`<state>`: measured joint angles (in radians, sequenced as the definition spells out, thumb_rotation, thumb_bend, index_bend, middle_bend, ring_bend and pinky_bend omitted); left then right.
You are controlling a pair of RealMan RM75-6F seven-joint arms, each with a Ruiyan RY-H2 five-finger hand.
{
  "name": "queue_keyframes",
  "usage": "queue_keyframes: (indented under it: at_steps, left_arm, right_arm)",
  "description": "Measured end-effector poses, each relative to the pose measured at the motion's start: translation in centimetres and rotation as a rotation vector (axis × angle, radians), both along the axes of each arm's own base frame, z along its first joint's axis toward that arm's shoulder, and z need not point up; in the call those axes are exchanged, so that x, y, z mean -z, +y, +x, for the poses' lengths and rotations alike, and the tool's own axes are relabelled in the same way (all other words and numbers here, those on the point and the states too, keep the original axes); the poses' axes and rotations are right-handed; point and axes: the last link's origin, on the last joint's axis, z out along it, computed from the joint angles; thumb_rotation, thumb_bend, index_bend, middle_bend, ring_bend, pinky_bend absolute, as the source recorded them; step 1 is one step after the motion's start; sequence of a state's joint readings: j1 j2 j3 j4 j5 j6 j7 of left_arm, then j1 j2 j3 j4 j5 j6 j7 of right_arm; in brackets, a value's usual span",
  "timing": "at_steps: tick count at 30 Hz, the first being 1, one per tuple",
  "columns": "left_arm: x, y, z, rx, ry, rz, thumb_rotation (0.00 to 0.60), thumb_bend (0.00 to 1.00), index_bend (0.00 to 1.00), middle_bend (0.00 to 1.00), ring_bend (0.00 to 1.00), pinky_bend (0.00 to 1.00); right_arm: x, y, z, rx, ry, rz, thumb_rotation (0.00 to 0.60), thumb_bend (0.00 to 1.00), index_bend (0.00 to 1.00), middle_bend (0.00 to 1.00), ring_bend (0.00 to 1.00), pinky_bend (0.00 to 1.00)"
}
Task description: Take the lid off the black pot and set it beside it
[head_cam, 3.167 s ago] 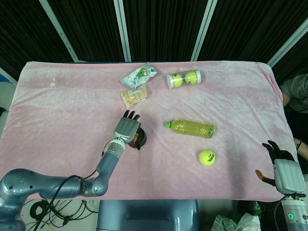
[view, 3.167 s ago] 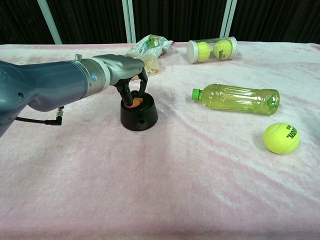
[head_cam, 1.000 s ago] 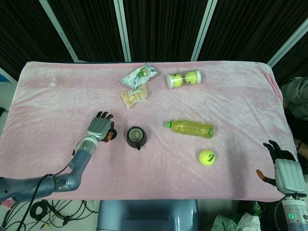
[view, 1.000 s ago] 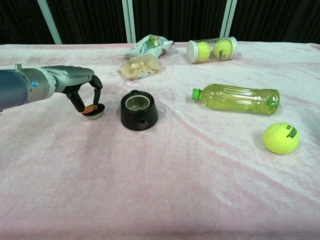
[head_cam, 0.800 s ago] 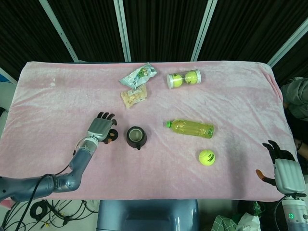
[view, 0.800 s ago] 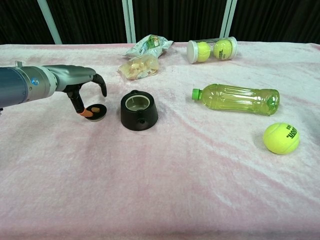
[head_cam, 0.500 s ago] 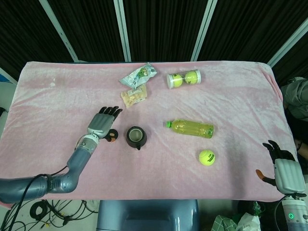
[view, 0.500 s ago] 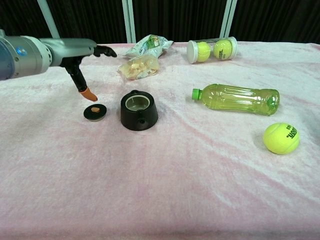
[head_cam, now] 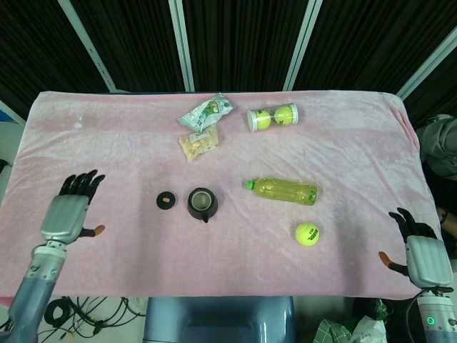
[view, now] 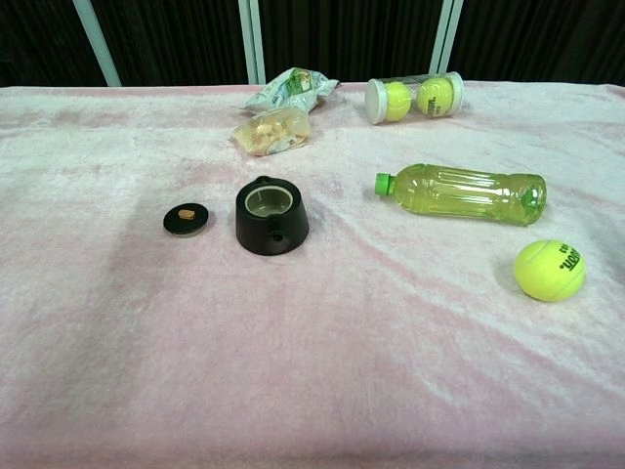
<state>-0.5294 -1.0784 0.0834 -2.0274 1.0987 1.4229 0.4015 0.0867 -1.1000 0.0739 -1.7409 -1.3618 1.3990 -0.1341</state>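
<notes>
The black pot point(head_cam: 201, 204) point(view: 271, 216) stands uncovered near the middle of the pink cloth, its pale inner rim showing. Its small black lid point(head_cam: 166, 201) point(view: 186, 219), with an orange knob on top, lies flat on the cloth just left of the pot, apart from it. My left hand point(head_cam: 68, 211) hovers far to the left near the table's front edge, fingers spread and holding nothing. My right hand point(head_cam: 421, 256) sits at the far right front corner, also spread and holding nothing. Neither hand shows in the chest view.
A green drink bottle point(head_cam: 282, 191) lies right of the pot, with a tennis ball point(head_cam: 307, 234) in front of it. A clear tube of tennis balls point(head_cam: 272, 116) and two snack packets point(head_cam: 204, 112) point(head_cam: 198, 144) lie toward the back.
My left hand carried the lid off the pot, laid it on the cloth left of the pot, let go and pulled far back to the left, out of the chest view.
</notes>
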Motion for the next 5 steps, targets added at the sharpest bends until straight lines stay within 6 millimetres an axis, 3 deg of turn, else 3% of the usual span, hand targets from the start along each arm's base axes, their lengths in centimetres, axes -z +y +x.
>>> queue_keyframes:
  at_steps: [5]
  left_arm:
    - [-2.8,-4.7,-2.8,0.059,-0.087,0.005,0.6,0.13,0.15,0.02,0.0,0.0]
  right_arm:
    - [0.1,-0.1,0.0,-0.001,0.008,-0.001,0.6,0.12,0.19,0.12,0.29,0.22]
